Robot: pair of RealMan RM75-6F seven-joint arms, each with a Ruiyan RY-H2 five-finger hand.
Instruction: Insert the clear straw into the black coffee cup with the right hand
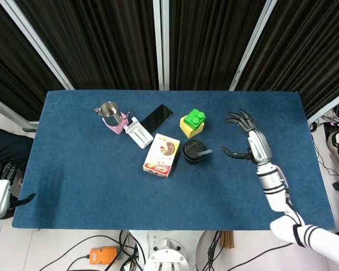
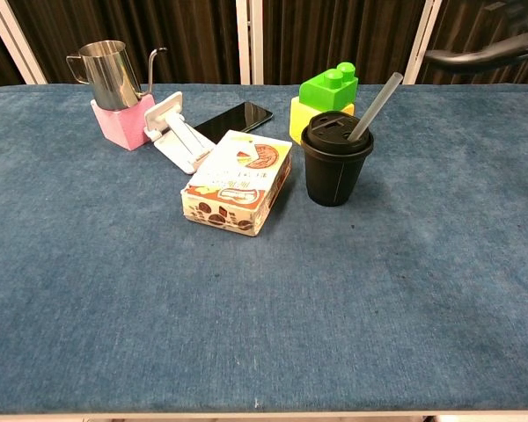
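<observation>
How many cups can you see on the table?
2: the black coffee cup with the straw in it, by the snack box; the metal cup on a pink block, far left.

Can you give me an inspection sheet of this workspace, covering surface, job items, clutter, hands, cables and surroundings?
Surface: blue cloth table.
Job's things: clear straw sits in the lid of the black coffee cup, leaning toward the right side of the frame; cup upright.
Clutter: snack box beside the cup; green and yellow blocks behind it; black phone; white stand; steel pitcher on a pink block.
Hands: right robot hand open, fingers spread, apart from the cup; left robot hand off the table's edge, state unclear.
Cables: several on the floor below the table.
Surroundings: dark curtains behind.
</observation>
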